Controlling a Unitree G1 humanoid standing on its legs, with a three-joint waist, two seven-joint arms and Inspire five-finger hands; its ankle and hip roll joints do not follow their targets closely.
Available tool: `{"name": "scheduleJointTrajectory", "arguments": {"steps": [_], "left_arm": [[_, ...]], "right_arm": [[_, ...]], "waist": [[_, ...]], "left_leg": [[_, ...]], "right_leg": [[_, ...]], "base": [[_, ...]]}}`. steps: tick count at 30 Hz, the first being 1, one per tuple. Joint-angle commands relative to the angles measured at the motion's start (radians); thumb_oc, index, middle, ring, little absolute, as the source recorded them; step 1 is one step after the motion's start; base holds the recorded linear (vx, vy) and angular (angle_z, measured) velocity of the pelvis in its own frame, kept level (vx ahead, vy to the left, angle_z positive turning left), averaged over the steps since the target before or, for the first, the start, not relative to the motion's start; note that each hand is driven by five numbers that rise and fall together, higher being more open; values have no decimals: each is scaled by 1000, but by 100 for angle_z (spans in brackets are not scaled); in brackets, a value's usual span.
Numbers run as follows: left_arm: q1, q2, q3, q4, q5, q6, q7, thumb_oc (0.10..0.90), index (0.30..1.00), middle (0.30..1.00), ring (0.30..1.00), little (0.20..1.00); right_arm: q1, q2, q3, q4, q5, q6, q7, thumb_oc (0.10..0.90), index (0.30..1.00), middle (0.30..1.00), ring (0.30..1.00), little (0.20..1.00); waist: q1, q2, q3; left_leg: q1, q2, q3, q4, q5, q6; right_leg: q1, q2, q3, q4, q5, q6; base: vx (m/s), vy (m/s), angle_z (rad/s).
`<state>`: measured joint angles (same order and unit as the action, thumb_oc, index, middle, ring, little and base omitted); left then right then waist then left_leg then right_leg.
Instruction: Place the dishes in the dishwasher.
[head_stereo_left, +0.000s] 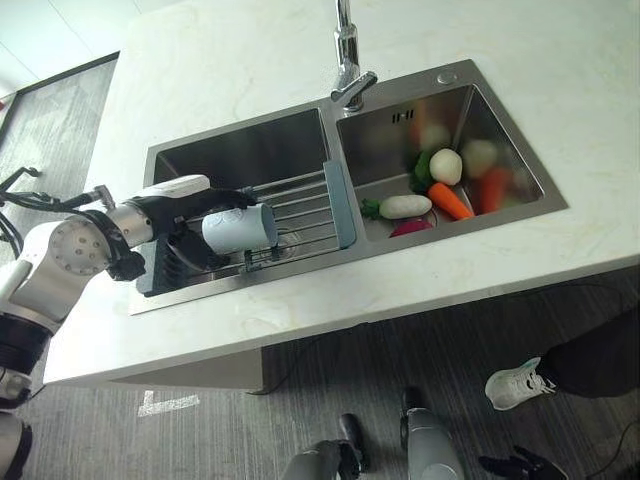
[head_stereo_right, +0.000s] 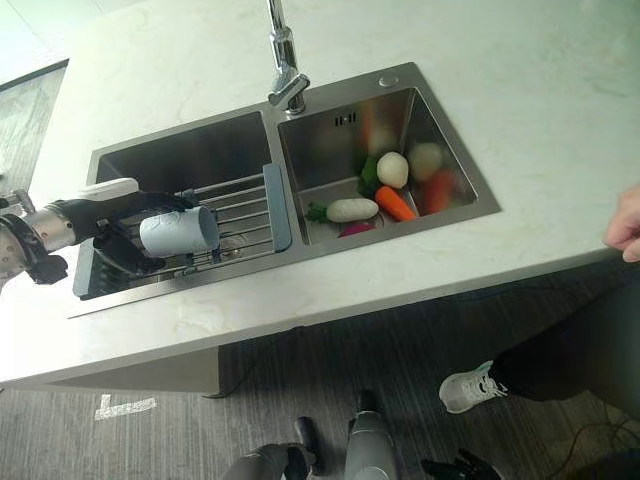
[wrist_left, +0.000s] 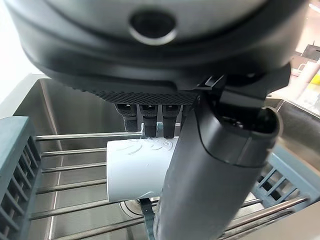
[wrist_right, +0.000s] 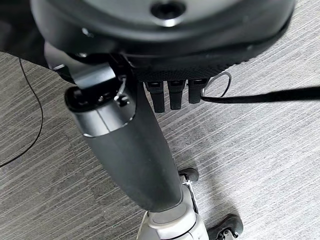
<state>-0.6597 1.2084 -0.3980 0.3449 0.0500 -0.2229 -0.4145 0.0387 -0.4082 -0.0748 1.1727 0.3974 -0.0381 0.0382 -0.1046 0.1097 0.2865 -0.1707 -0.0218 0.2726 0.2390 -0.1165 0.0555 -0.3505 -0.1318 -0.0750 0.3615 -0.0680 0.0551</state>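
Observation:
A pale blue cup (head_stereo_left: 240, 228) lies on its side over the left sink basin, its mouth facing the right basin. My left hand (head_stereo_left: 188, 243) is open around it, fingers behind it and the black thumb on its near side. The left wrist view shows the cup (wrist_left: 134, 170) between fingers and thumb, just over the metal bars of a grey-blue sink rack (head_stereo_left: 341, 205). Whether the cup touches the bars is unclear. My right hand (wrist_right: 125, 145) hangs low over the grey floor, fingers open, holding nothing.
The right basin (head_stereo_left: 500, 120) holds vegetables: a white radish (head_stereo_left: 405, 206), a carrot (head_stereo_left: 450, 201) and others. A tap (head_stereo_left: 347, 60) stands behind the divider. A person's shoe (head_stereo_left: 515, 385) and leg are at the counter's right, and a person's hand (head_stereo_right: 626, 225) is at the counter edge.

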Motion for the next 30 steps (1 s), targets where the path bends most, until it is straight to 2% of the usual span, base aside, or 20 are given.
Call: {"name": "scheduleJointTrajectory", "arguments": {"steps": [1,5,15,30], "left_arm": [[-77,80,113,51,31,-16,83,800,900,900,900,900],[-68,83,127,61,57,-23,147,800,900,900,900,900],[-33,63,155,94,94,-12,214,800,900,900,900,900],[-89,27,117,109,62,2,222,800,900,900,900,900]], "right_arm": [[44,-44,-3,-14,42,-23,7,800,900,900,900,900],[45,-32,9,-25,43,-26,4,800,900,900,900,900],[39,-32,21,-52,50,-24,3,800,900,900,900,900],[22,-25,37,-92,71,-21,1,800,900,900,900,900]], "waist": [[-4,-11,-52],[0,-16,-46],[2,-22,-24],[-7,-43,28]], "left_leg": [[-49,24,-94,61,-119,-67],[-55,23,-93,61,-116,-65],[-69,22,-95,61,-107,-66],[-98,21,-82,61,-96,-63]], "right_leg": [[79,-96,26,-62,-65,165],[73,-96,19,-62,-62,164],[61,-94,16,-62,-55,160],[21,-97,16,-62,-36,158]], "base": [[0,0,0],[-4,-3,-2],[0,0,0],[-11,-6,-4]]}}
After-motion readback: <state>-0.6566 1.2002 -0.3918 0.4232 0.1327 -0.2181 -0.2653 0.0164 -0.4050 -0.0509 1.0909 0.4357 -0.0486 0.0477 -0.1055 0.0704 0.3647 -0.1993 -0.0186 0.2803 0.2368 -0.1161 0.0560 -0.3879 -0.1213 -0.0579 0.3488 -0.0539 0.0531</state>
